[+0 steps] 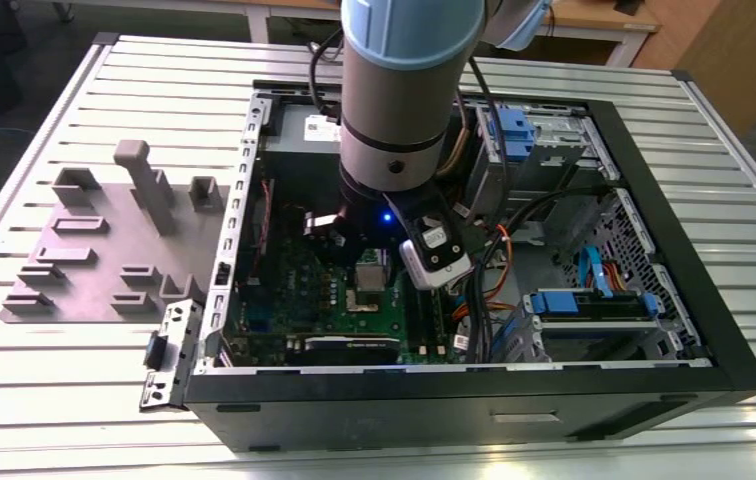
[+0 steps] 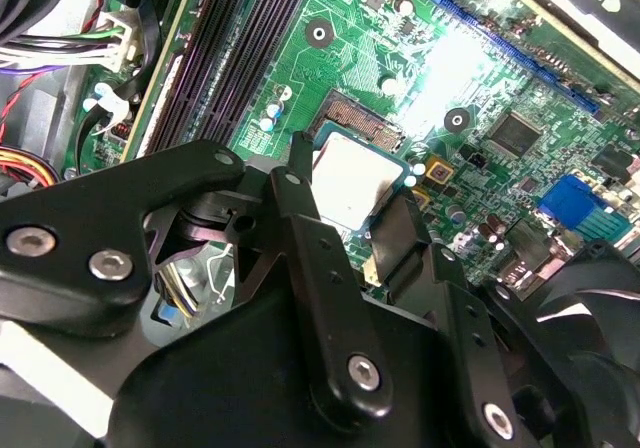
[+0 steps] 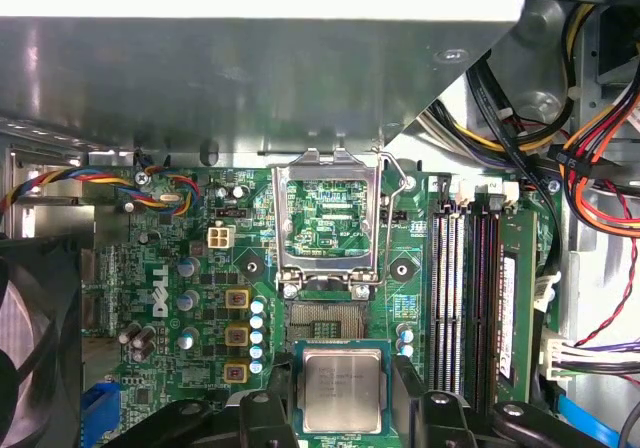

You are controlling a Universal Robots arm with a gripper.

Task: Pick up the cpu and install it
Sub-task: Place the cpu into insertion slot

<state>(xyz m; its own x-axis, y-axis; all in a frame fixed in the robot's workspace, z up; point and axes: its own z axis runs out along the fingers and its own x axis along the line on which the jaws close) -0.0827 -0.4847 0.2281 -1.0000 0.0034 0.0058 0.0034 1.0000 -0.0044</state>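
Gripper: in the first wrist view we see the gripper closed down to the width of the chip. Its two black fingers press on opposite edges of it.
Cpu: the cpu sits between those fingers with its pale silver-grey top facing the camera. It is held off the green board, just beside the open socket. We cannot tell how high above the board it hangs.
Same grasp, other camera: in the second wrist view the cpu overlaps one edge of the socket, with a black finger along one side.
Socket: in the first wrist view we see the socket uncovered, a dark square with nothing seated in it.
Bracket frame: the silver bracket frame is swung open on the far side of the socket from the chip, and the board shows through its window.
Circuit board: the green circuit board carries long black memory slots beside the socket, and a dark fan sits at its edge.
Cables: bundles of coloured cables run along the case wall past the memory slots.
Arm: in the exterior view the arm reaches straight down into the open computer case.
Surroundings: the case lies on a slatted metal table. A grey plate with upright blocks stands at the exterior view's left, apart from the case.
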